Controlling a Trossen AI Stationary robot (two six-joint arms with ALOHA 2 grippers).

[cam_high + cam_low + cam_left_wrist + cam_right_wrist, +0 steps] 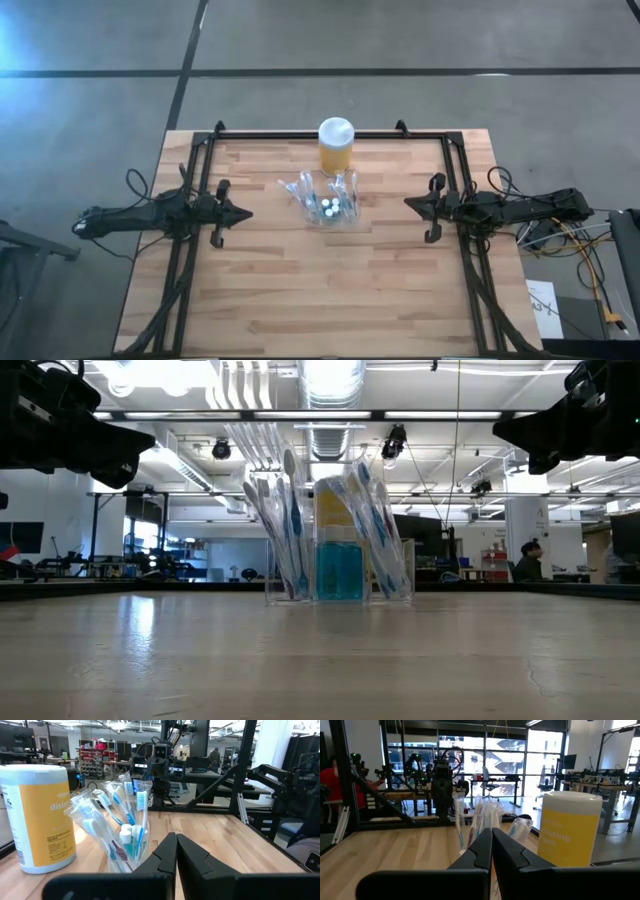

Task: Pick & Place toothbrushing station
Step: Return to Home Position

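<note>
At the left edge of the wooden table, the left arm lies level across the black frame rail, and the left gripper points inward toward the middle. In the left wrist view its two dark fingers are pressed together along their length with nothing between them. The gripper is well apart from the toothbrushing station, the small clear plastic holder that stands upright near the table's centre, a little toward the far edge. Its slots hold several blue-and-white toothbrushes that lean outward like a fan, and small white-capped tubes stand among them. Just behind the holder, by the far rail, stands the yellow jar with its white lid, close to the holder; whether the two touch cannot be told. On the right side the right arm mirrors the left and lies over its own rail. The right gripper aims inward, well clear of the holder, and its fingers are likewise clenched on nothing.
</note>
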